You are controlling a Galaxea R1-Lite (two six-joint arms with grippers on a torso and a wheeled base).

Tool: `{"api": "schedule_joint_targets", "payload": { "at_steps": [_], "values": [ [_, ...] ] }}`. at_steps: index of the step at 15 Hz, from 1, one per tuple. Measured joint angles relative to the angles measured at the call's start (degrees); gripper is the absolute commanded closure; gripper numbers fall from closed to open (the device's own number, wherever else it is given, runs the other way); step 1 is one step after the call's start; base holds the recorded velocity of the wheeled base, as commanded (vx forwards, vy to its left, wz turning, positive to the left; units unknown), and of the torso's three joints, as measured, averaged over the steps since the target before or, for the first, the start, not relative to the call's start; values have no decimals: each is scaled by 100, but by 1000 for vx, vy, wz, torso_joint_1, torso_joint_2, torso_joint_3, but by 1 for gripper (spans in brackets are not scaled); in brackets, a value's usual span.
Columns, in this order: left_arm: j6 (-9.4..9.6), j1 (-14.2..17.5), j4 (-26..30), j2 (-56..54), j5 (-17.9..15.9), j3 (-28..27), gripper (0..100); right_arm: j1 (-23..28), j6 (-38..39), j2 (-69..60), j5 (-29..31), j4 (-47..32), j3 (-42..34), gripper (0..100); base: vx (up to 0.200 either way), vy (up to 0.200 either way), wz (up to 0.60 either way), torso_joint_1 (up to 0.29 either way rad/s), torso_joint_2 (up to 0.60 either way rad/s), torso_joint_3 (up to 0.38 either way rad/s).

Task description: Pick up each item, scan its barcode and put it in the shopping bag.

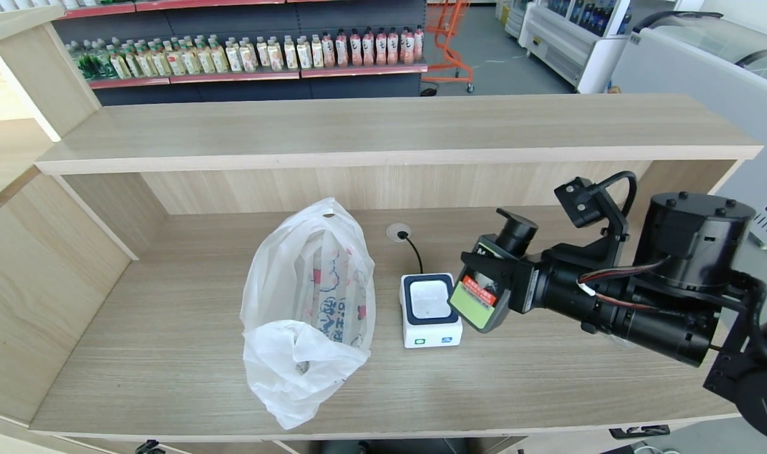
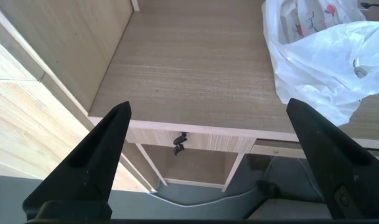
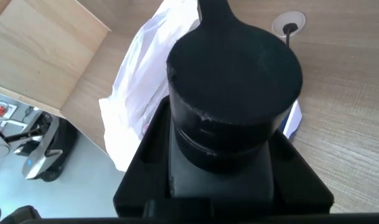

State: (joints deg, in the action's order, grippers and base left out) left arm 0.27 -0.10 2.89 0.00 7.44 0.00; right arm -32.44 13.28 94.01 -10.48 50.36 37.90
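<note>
Right pincer [image 1: 484, 280] clamped on a black-capped bottle [image 1: 474, 307], held tilted, off the table [image 1: 169, 353], just beside the white scanner [image 1: 428, 309], white shopping bag [image 1: 307, 309] standing on the scanner's left, left pincer [image 2: 205, 162] spread wide, holding nothing, over the table's near edge.

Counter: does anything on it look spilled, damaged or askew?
Nothing stands out. The bag sits beside the scanner, nothing spilled. The right gripper holds the item tilted by the scanner, as scanning needs.
</note>
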Motion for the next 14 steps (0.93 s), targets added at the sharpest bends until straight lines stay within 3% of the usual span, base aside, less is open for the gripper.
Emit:
{"api": "schedule_joint_targets", "payload": {
  "at_steps": [5,10,14],
  "values": [
    [-5,5,0,2,0,0,0,-99,273,100,-32,33,66,100,0,200,0,4,7,0],
    [-11,5,1,0,0,0,0,-187,279,480,-27,52,308,100,0,0,0,0,0,0],
    [-11,-6,0,0,0,0,0,-273,254,1114,-24,503,617,100,0,0,0,0,0,0]
  ]
}}
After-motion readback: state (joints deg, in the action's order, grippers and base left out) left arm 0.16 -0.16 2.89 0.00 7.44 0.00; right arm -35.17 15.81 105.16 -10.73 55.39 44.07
